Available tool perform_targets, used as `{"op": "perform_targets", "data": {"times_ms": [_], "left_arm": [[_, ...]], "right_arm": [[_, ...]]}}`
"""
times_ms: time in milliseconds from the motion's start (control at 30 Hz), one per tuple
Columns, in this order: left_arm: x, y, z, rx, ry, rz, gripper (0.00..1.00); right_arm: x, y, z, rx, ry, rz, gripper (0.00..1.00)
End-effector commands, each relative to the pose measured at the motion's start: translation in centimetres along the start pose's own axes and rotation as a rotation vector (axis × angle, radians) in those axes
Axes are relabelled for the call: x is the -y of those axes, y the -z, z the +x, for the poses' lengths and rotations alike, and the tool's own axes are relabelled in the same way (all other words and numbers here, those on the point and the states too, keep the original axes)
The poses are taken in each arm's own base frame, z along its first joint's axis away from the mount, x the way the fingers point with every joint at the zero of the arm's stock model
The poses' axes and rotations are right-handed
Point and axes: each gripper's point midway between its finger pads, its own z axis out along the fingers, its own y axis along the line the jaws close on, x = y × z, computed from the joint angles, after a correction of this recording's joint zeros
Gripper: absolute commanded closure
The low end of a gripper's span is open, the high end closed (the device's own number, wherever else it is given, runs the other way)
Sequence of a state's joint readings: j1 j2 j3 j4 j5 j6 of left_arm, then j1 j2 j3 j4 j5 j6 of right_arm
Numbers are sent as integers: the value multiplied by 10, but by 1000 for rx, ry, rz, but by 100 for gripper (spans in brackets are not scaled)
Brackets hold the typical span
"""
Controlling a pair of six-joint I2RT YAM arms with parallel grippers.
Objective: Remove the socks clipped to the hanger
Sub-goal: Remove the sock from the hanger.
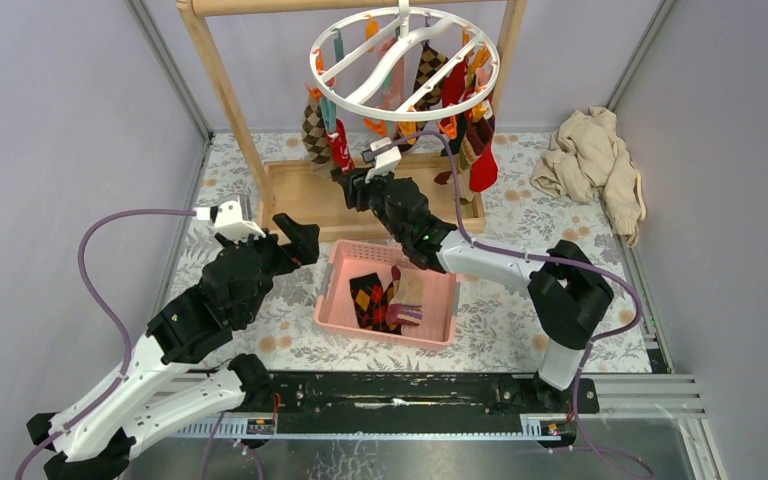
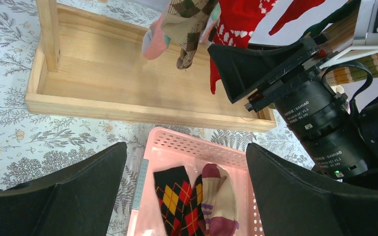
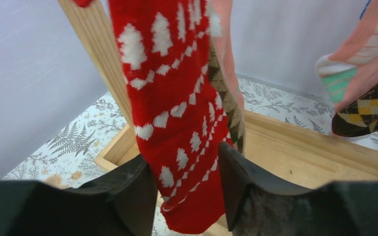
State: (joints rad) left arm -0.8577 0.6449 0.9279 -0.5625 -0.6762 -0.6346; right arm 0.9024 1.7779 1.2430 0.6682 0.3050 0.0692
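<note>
**Step in hand: unclipping one sock.**

- The desk (image 1: 580,215), covered in a floral print, carries a wooden rack frame (image 1: 222,85) at 12 o'clock. The tray base (image 2: 128,93) of the rack lies just behind a pink basket (image 1: 345,262) at centre.
- The hanger (image 1: 405,62) hangs from the rack's top bar at 12 o'clock. Most of the socks (image 1: 460,110) dangle from its clips.
- A beige cloth heap (image 1: 592,160) lies at 2 o'clock, well apart from the work.
- In the basket lie a few freed socks (image 2: 187,206): argyle ones and a beige one with purple stripes. The task is judged to be at an early stage.
- The right gripper (image 3: 187,167) reaches up under the ring at its 8 o'clock edge. Its jaws stand part-open around the red sock (image 3: 177,123), which bears white tree marks. One finger is at or touching each edge, and the cloth between them is not yet crumpled.
- The left gripper (image 2: 186,147) hovers at the basket's 10 o'clock corner, jaws spread wide and empty.

**Next move, as a judgement.** The right jaws should close firmly on the red sock, then pull down and away until the clip lets go. The sock can then be carried to the basket.

**Obstacles.** A brown argyle sock (image 3: 229,108) hangs just behind the red one and could be pinched with it. The rack's left post (image 3: 98,49) stands near the right gripper at 10 o'clock. The ring hangs free and is likely to swing when tugged.
</note>
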Motion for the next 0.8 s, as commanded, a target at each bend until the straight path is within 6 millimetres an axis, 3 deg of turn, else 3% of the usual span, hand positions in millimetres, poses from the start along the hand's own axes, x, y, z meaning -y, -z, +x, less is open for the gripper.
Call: {"op": "perform_targets", "data": {"times_ms": [0, 200, 300, 567, 767], "left_arm": [[2, 1, 2, -9, 1, 10, 1], [3, 1, 2, -11, -3, 15, 1], [3, 2, 2, -10, -2, 16, 1], [8, 1, -6, 5, 0, 24, 1], [48, -16, -38, 60, -15, 70, 1]], "right_arm": [[6, -8, -24, 38, -47, 0, 53], [4, -2, -21, 24, -44, -34, 79], [5, 5, -21, 21, -42, -43, 87], [14, 31, -15, 13, -38, -34, 90], [22, 40, -10, -3, -7, -10, 90]]}}
